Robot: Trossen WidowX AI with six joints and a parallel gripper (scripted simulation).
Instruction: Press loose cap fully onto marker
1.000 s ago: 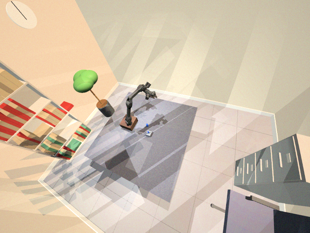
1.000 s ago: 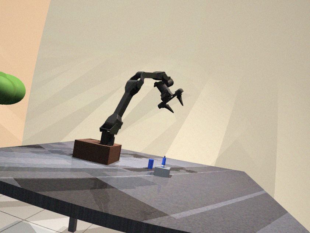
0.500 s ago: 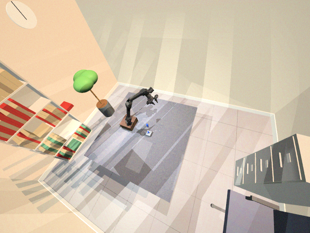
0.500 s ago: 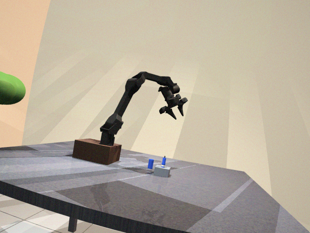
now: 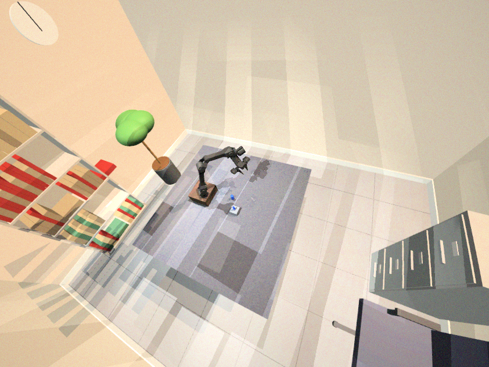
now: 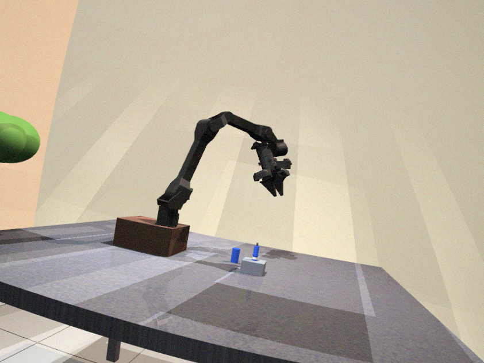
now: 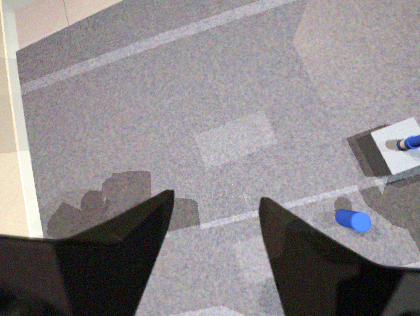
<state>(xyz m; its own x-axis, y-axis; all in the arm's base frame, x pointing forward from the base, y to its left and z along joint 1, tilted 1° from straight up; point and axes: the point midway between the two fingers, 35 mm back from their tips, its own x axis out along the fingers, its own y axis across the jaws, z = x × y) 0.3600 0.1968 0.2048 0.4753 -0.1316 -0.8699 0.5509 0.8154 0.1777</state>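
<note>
The blue cap [image 5: 232,197] [image 6: 235,255] [image 7: 353,220] stands upright and loose on the table [image 6: 312,285]. The light grey holder block [image 5: 234,212] [image 6: 253,267] [image 7: 395,157] stands beside it. The blue marker [image 5: 234,208] [image 6: 256,251] [image 7: 412,142] stands upright in the block, its dark tip up and uncapped; the wrist view cuts it off at the right edge. My gripper [image 5: 244,172] [image 6: 278,195] [image 7: 216,200] is open and empty, high above the table. In the wrist view the cap lies right of the fingertips and the holder block further right and higher up.
The arm's brown base block [image 5: 202,193] [image 6: 150,236] stands on the table, left of the cap in the exterior view. A potted plant [image 5: 166,171], a shelf [image 5: 51,189] and a grey drawer cabinet [image 5: 426,252] stand away from the table.
</note>
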